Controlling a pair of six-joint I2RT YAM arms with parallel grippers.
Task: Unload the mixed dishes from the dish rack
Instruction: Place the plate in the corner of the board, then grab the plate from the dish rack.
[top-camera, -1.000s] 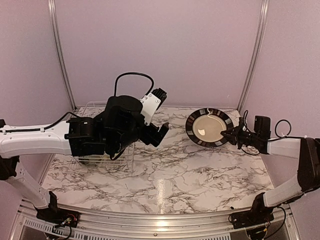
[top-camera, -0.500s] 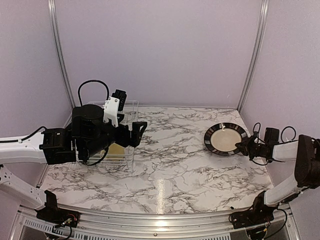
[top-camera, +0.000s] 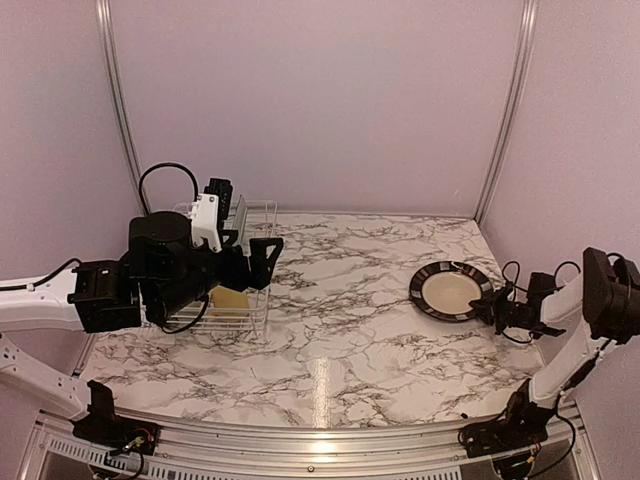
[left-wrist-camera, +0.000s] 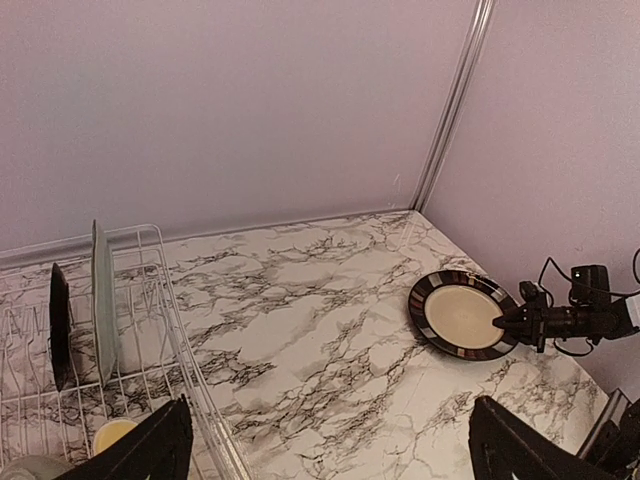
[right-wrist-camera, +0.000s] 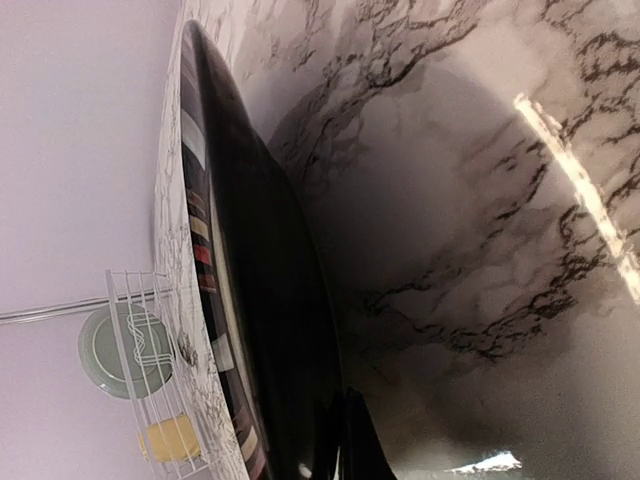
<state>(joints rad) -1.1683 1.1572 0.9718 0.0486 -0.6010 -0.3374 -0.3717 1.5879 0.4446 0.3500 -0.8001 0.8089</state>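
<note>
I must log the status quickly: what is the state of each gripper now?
Left gripper: open, holding nothing.
Right gripper: closed on the rim of the cream plate, as far as can be seen.

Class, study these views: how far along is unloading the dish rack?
Under way: the cream plate is held just above the table at the right. In hand: the right gripper holds its rim; the left gripper hangs open by the rack. Left: a dark plate and a pale plate standing upright, a yellow mug and a green bowl, all in the rack.
</note>
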